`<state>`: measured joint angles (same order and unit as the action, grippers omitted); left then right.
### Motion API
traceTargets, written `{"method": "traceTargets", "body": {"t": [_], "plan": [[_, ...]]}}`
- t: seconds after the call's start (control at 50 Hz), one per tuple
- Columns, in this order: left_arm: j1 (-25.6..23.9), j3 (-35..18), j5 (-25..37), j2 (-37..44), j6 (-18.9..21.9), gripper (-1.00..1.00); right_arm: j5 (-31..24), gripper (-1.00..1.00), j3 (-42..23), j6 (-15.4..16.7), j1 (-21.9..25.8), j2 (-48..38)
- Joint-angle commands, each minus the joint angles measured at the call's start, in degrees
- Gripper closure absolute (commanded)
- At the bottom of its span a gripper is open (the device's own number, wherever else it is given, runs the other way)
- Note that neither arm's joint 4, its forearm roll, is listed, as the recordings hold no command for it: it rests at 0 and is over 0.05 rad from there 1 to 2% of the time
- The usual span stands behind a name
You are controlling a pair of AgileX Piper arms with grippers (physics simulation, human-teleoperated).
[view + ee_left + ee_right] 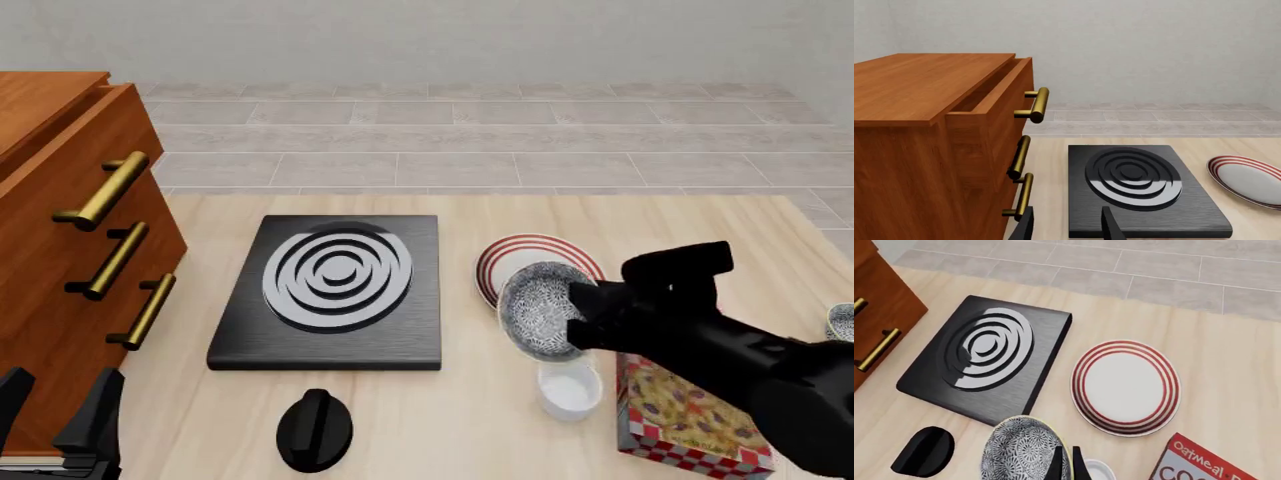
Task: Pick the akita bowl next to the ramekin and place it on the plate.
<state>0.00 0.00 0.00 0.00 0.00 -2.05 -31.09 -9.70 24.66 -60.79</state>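
Note:
My right gripper is shut on the rim of the akita bowl, a black-and-white speckled bowl held tilted in the air over the near edge of the plate. In the right wrist view the gripper pinches the bowl, with the red-ringed plate beyond it. The white ramekin stands on the table just below the bowl. A second speckled bowl shows at the far right edge. My left gripper hangs open and empty at the near left, beside the cabinet.
A black burner with white spiral rings lies left of the plate. A black knob-like object sits near the front edge. A wooden drawer cabinet with brass handles fills the left side, its top drawer slightly open. A cookie box lies right of the ramekin.

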Motion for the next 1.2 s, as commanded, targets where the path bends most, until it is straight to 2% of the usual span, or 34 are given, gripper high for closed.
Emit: {"method": "traceTargets", "body": {"t": [0.02, 0.84, 1.2], "plan": [[0.0, 0.0, 0.0, 0.0, 0.0, -1.0, 1.71, 1.0, -3.66, 0.83, -2.37, -4.18], [0.0, 0.0, 0.0, 0.0, 0.0, -1.0, 11.01, 1.0, -10.89, 1.71, -7.27, -19.3], [0.0, 0.0, 0.0, 0.0, 0.0, -1.0, 14.64, 1.0, -12.9, 1.04, -9.82, -24.53]]}}
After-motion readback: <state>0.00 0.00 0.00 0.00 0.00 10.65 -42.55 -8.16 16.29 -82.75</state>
